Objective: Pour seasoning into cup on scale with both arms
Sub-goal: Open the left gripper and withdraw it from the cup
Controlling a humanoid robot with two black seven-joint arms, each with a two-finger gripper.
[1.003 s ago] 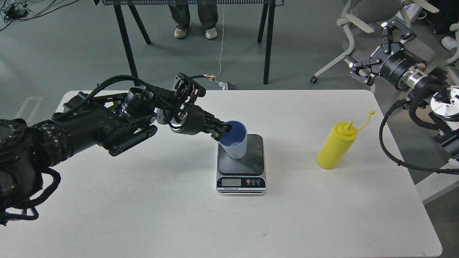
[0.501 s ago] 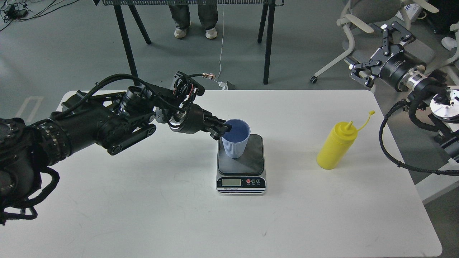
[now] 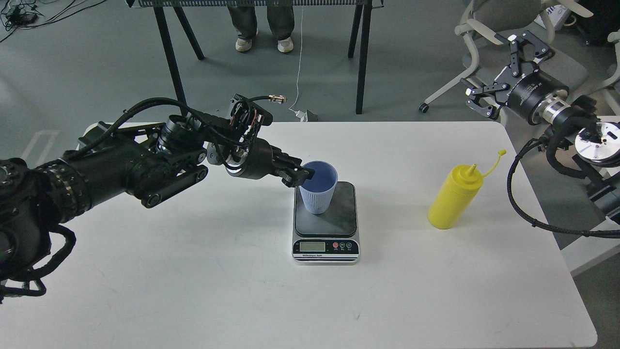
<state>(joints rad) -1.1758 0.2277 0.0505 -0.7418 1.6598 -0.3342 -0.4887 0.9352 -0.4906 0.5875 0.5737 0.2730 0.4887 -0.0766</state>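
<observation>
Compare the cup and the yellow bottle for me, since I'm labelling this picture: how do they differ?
The cup is pale blue, short and open-topped; the bottle is yellow, taller, with a pointed nozzle. The cup stands on the scale; the bottle stands on the table. Both are upright.

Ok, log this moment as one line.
cup: upright on scale | left hand: at cup rim, grip unclear | seasoning bottle: untouched on table | right hand: open, raised off table

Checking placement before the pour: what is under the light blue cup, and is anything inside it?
The cup stands upright on the kitchen scale's dark platform. Its visible blue inside looks empty; the near wall hides the bottom.
</observation>
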